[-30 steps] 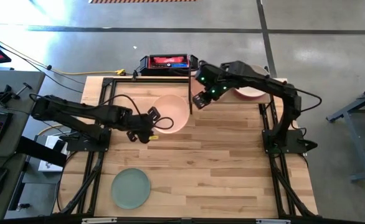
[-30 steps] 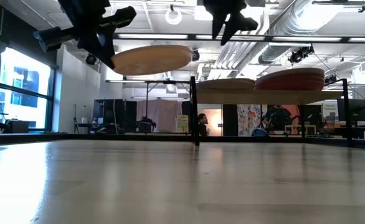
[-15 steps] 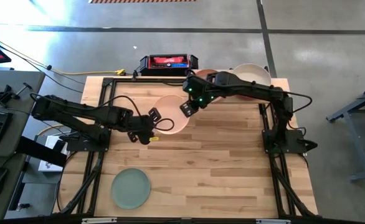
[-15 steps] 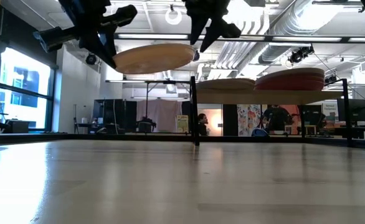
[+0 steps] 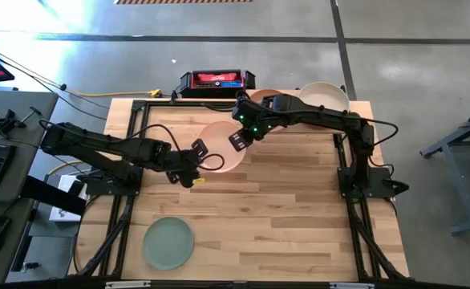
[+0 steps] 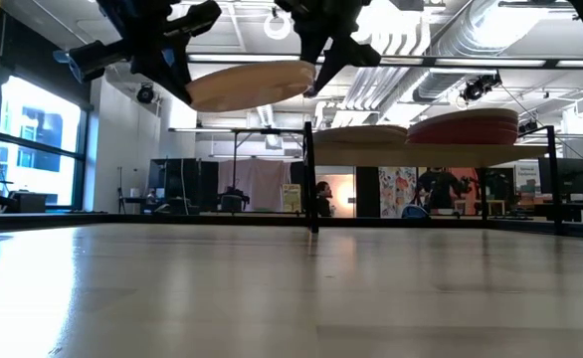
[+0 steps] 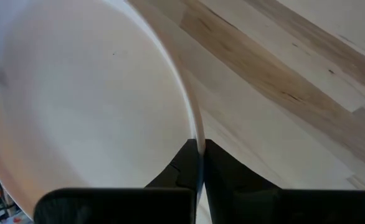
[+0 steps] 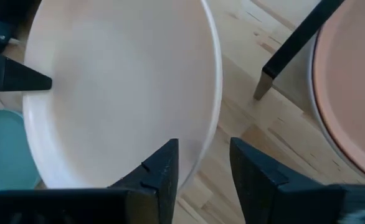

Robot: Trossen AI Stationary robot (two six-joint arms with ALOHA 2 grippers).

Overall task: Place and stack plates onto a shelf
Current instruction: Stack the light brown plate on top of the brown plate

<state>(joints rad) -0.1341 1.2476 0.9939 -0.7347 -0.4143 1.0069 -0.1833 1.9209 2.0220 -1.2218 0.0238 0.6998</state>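
A pale pink plate (image 5: 219,140) hangs in the air over the table's middle, left of the shelf (image 6: 411,156). My left gripper (image 5: 196,154) is shut on its left rim. My right gripper (image 5: 239,141) stands open at the plate's right rim (image 8: 212,124), one finger over the plate and one outside it. On the shelf at the far right rest a stack topped by an orange-red plate (image 6: 463,127) and a cream plate (image 5: 325,95). A mint green plate (image 5: 168,242) lies flat on the table near the front left. My left gripper pinches the pink plate's rim (image 7: 198,138) between its two fingers, on the side toward the table's left. The fingers come slanting down from the left. The plate is lifted clear of the table, nearly level. My right gripper straddles the opposite rim; whether it touches, I cannot tell.
The shelf's black leg (image 8: 294,43) stands just right of the held plate. A red and black box (image 5: 216,80) sits beyond the table's far edge. Bare wood lies across the table's middle and right front.
My right gripper has come from above the shelf toward the table's left and down, and now stands at the pink plate's right rim. The plate stays held in the air by my left gripper.
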